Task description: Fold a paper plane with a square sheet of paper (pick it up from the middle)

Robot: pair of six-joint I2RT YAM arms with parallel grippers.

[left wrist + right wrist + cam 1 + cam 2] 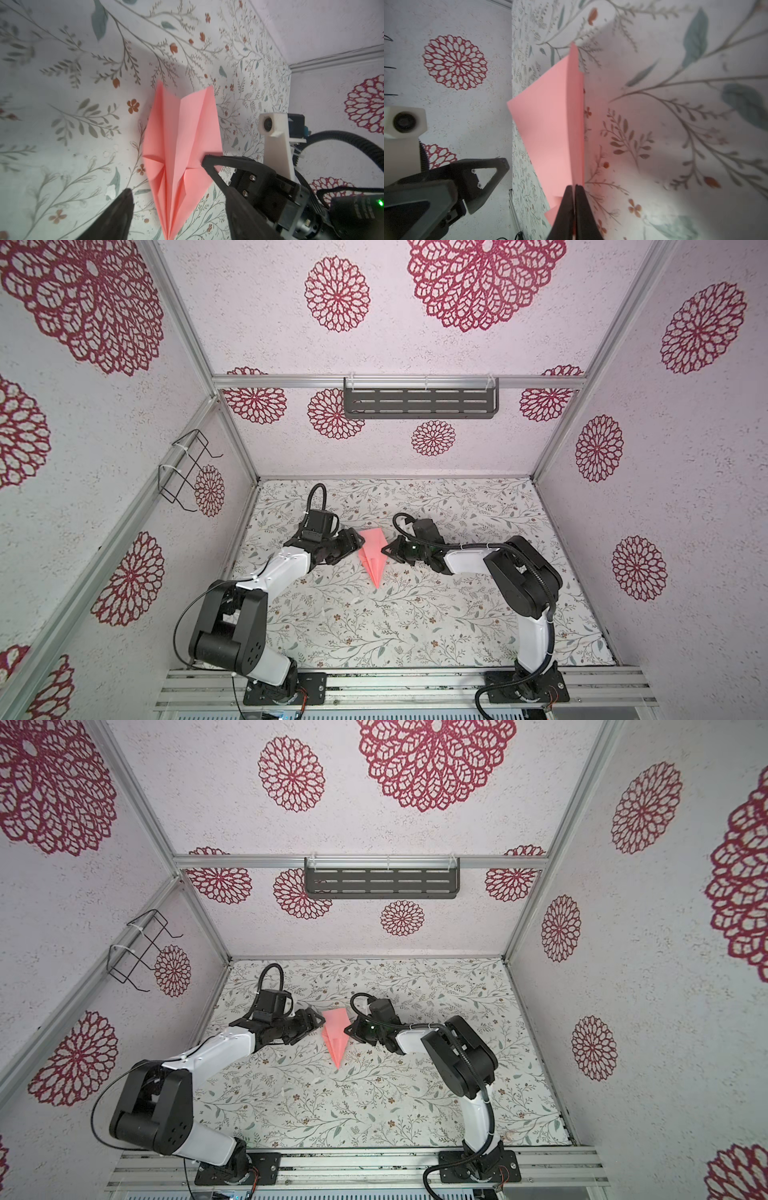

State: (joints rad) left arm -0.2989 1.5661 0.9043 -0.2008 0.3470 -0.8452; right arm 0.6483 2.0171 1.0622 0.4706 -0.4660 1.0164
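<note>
Pinching paper plane (372, 551) w/ right gripper (385, 550) | left gripper (356, 540) apart, opp. side | both elbows bent

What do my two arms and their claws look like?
The left arm and right arm have white link shells between bulky black joints. The left claw and right claw are black, with triangular open-framed fingers. A black ribbed cable runs along the right arm; a white camera mount and a small green light sit at its wrist.

Robot lab test booth
Silver aluminium frame rails (291, 382) hold crimson-flowered white wall panels (257, 302) around a leaf-printed tabletop (415, 622).
</note>
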